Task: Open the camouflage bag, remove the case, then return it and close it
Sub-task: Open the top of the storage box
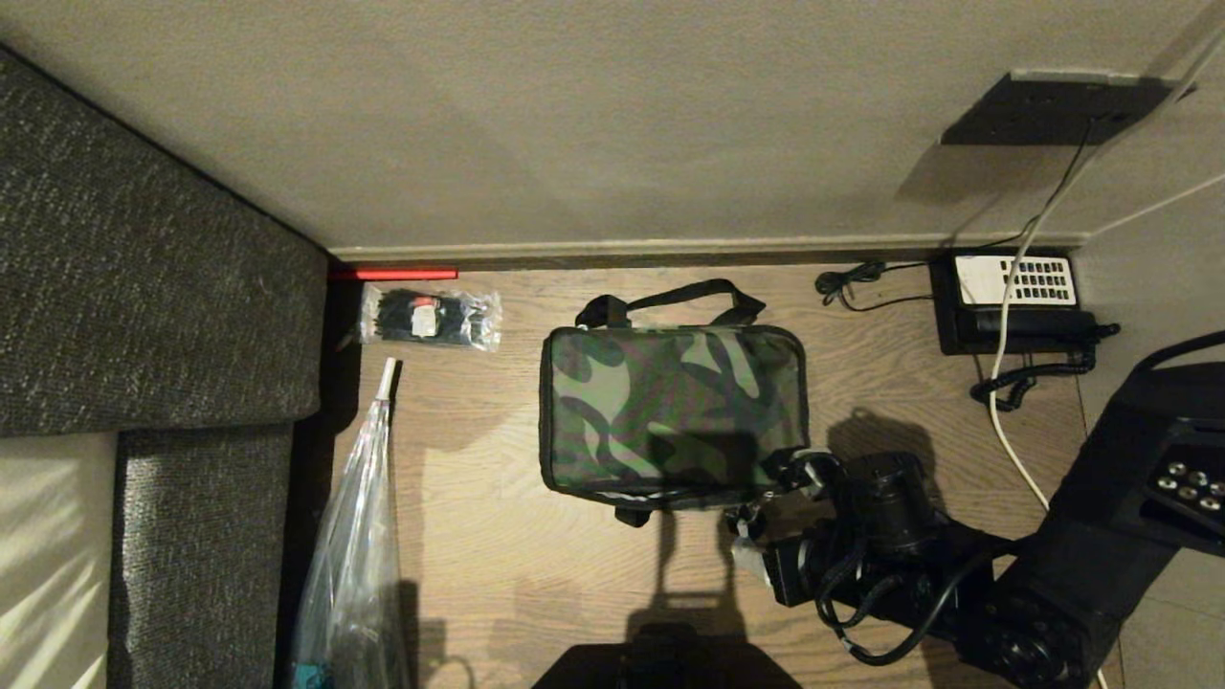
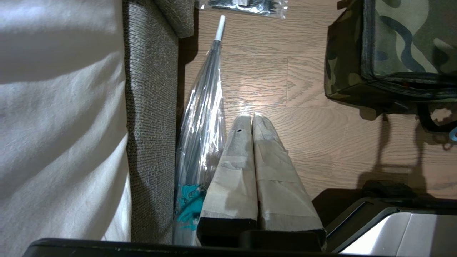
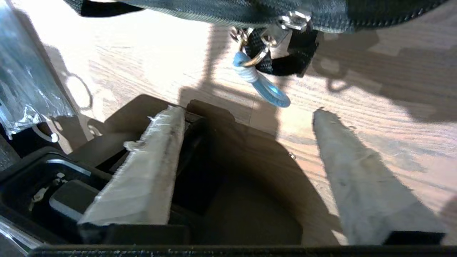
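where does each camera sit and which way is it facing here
Head: high on the robot, facing down at the floor, the closed bag and phone; right arm and right gripper show.
Left wrist: behind the shut left gripper, low by the sofa, facing the wrapped umbrella.
Right wrist: behind the open right gripper, facing the bag's blue zipper loop.
Shared: bag in all three; umbrella and ties packet in head and left wrist.
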You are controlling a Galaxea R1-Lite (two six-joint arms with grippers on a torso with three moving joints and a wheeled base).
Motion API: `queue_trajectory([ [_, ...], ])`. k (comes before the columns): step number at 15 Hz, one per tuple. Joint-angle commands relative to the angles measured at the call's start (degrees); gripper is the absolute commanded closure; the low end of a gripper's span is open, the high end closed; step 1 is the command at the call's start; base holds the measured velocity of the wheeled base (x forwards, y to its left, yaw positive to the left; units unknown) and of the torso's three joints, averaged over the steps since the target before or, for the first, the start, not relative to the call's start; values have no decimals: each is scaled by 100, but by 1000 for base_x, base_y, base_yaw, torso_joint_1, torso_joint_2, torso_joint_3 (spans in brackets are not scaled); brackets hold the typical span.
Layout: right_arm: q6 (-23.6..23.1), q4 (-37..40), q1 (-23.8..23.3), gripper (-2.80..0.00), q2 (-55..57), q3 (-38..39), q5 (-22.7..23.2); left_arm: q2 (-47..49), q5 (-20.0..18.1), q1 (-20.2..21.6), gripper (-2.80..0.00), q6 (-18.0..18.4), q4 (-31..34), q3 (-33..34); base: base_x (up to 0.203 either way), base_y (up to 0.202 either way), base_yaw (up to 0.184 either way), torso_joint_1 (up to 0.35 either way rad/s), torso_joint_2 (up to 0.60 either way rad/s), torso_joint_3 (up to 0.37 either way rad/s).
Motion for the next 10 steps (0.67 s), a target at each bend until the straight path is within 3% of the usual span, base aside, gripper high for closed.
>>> queue_trajectory([
  [1, -29, -61, 5, -280, 48, -40, -4, -10, 4, 2, 0, 0, 0, 10, 0, 0, 0, 0, 0, 0],
  [10, -153, -722, -275, -280, 975, -755, -83, -11, 4, 2, 0, -5, 0, 11, 0, 0, 0, 0, 0, 0],
])
